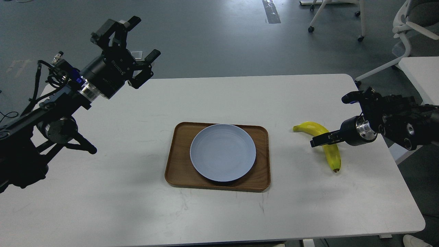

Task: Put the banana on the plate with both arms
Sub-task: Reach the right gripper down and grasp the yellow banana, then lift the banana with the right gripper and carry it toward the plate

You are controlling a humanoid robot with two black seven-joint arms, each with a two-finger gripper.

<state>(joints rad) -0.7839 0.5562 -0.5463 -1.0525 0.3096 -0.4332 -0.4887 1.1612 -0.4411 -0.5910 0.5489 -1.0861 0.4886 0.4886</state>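
Observation:
The yellow banana (333, 157) lies on the white table, right of the tray, green stem toward the plate and dark end toward me. The pale blue-grey plate (223, 152) sits empty on the brown tray (176, 161). My left gripper (141, 38) is open and empty, held high over the table's far left corner. My right arm comes in from the right, and its dark far end, my right gripper (318, 141), reaches across the banana's middle. I cannot tell its fingers apart or whether it touches the banana.
The white table (219, 212) ends close to the right of the banana. A second white table (420, 73) and rolling chairs (410, 20) stand beyond that edge on the grey floor.

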